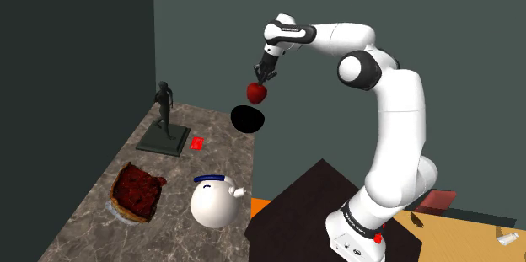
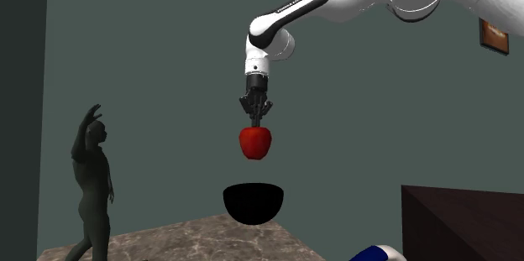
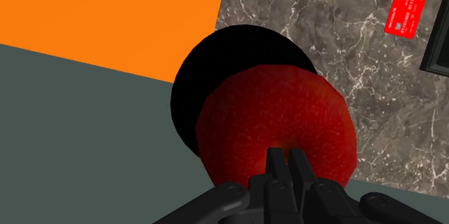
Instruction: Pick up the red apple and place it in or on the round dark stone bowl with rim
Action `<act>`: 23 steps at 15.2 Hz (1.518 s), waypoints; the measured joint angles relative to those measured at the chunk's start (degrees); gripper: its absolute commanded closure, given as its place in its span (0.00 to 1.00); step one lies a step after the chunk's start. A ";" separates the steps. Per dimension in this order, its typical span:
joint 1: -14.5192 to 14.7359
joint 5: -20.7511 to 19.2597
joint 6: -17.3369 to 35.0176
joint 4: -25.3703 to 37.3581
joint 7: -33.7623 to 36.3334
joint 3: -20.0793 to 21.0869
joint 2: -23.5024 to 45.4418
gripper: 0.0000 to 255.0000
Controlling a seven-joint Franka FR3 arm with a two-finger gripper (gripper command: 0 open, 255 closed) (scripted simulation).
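The red apple hangs in the air under my gripper, whose fingers are shut on its top. Straight below it, near the far corner of the marble counter, sits the round black bowl. The second exterior view shows a small gap between the apple and the bowl, with the gripper pointing down. Along the gripper the apple covers much of the bowl beneath.
A dark figure statue on a base stands at the shoulder view's left of the bowl, with a red card between them. Nearer are a dark red slab on a dish and a white round figure. The counter edge runs close to the bowl.
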 measured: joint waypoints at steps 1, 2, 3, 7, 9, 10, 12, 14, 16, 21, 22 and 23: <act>-0.01 0.02 0.52 -0.24 -0.09 0.00 0.28 1.00; -0.02 0.04 1.16 -0.49 -0.19 0.00 0.66 1.00; 0.00 0.08 1.88 -1.21 -0.26 0.01 0.69 1.00; 0.08 0.16 4.27 -2.57 -0.50 0.05 1.72 1.00; 0.11 0.19 5.29 -2.67 -0.62 0.06 2.63 1.00; 0.13 0.20 5.75 -2.72 -0.66 0.07 3.06 1.00; 0.16 0.26 6.95 -3.50 -0.78 0.09 3.49 1.00; 0.02 0.31 8.10 -3.88 -1.13 0.08 4.28 1.00; 0.00 0.36 9.22 -4.29 -1.31 0.08 4.99 1.00; 0.10 0.42 10.72 -4.63 -1.40 0.13 6.15 1.00; 0.10 0.42 10.75 -4.61 -1.40 0.13 6.19 1.00; 0.10 0.42 10.76 -4.61 -1.41 0.13 6.20 1.00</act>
